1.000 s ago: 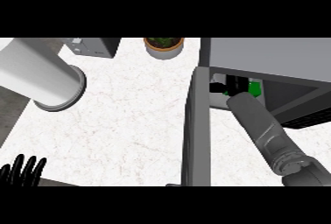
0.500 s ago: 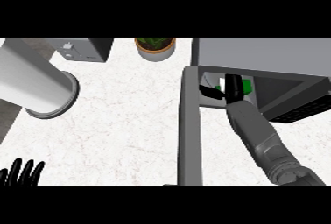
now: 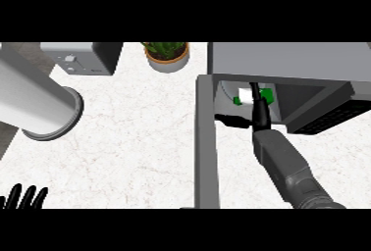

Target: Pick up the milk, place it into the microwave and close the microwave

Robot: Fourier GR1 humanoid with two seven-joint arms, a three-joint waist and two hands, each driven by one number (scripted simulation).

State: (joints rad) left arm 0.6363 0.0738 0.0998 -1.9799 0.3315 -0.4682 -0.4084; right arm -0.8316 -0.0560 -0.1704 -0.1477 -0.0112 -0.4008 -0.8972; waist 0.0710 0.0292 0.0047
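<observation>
Reaching deep into the microwave (image 3: 290, 59), the right hand (image 3: 255, 100) lies against the milk (image 3: 243, 94), which sits inside the cavity near its right wall. Whether the hand grasps the milk or is released, I cannot tell. In my judgement, pulling back carelessly could tip the milk, because the opening is narrow. The open door (image 3: 206, 147) stands just left of the forearm, leaving little room there. The left hand (image 3: 22, 197) rests open at the lower left edge of the surface (image 3: 138, 137).

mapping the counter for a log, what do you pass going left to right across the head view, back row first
toaster → potted plant → open microwave door → milk inside the microwave → microwave control panel
</observation>
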